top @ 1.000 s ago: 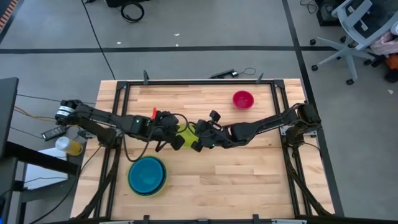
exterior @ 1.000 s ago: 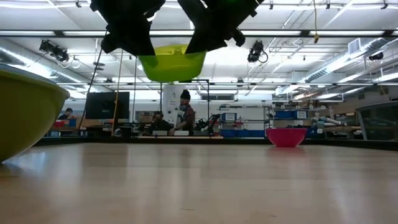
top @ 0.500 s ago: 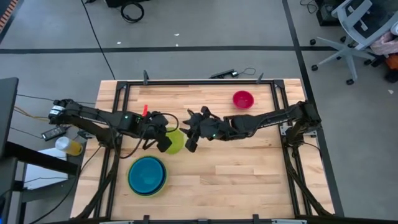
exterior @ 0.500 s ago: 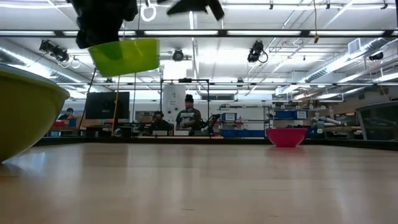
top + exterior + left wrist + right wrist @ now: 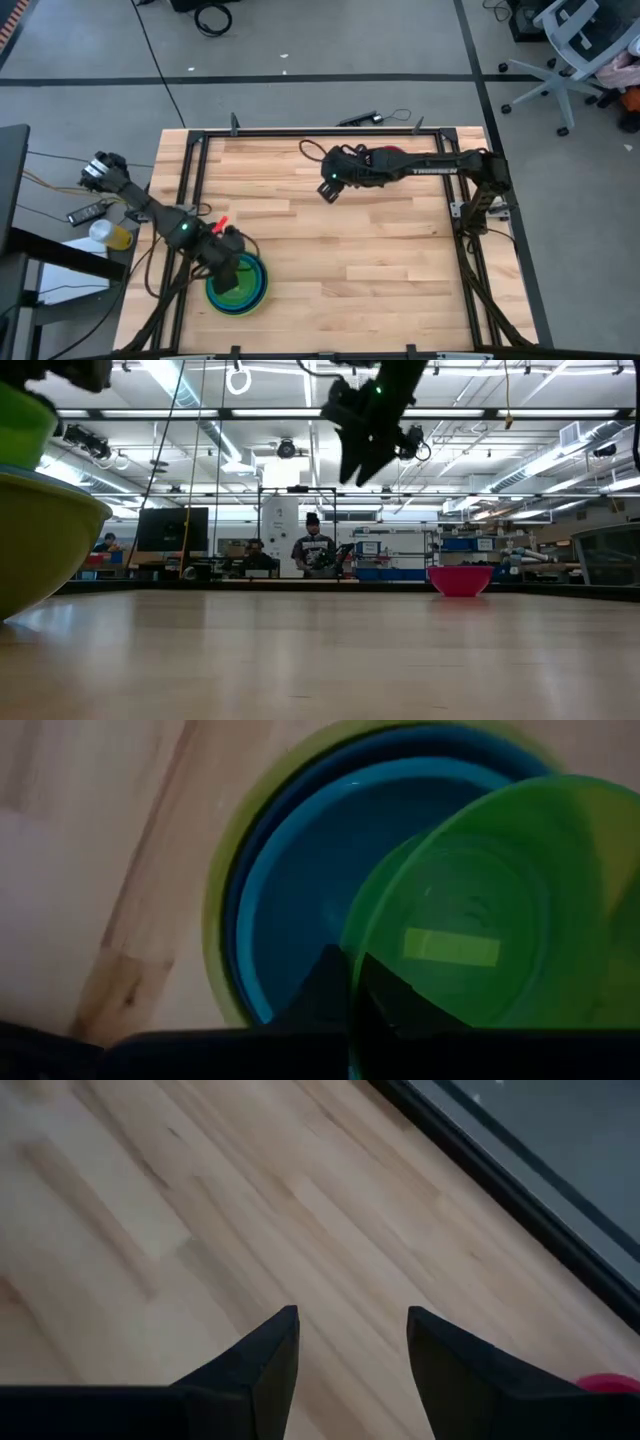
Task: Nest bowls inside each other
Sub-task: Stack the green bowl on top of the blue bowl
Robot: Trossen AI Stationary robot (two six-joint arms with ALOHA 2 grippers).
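Observation:
A small green bowl (image 5: 480,910) hangs over a stack of bowls at the table's near left, with my left gripper (image 5: 231,268) shut on it. The stack is a large yellow-green bowl (image 5: 40,540) with a blue bowl (image 5: 250,910) and a light blue bowl (image 5: 300,870) inside it, resting on the table. A magenta-red bowl (image 5: 460,579) stands on its base at the far right, partly hidden under my right arm in the high view. My right gripper (image 5: 350,1325) is open and empty, high above the far middle of the table (image 5: 335,185). My left gripper pinches the green bowl's rim (image 5: 352,958) with one finger inside the bowl and one outside. The fingers come from above, pointing steeply down. The bowl sits upright over the stack's hollow; whether its base touches the light blue bowl I cannot tell.
Bare wooden tabletop (image 5: 380,260) spreads across the middle and near right. A black metal frame (image 5: 300,134) runs round the table's edges. People sit at desks in the room far beyond the table.
Both grippers held the green bowl in the air over the table's middle. My right gripper has let go, opened, and moved level toward the far side. My left gripper has carried the bowl toward the near left edge, over the stack, and tipped further downward.

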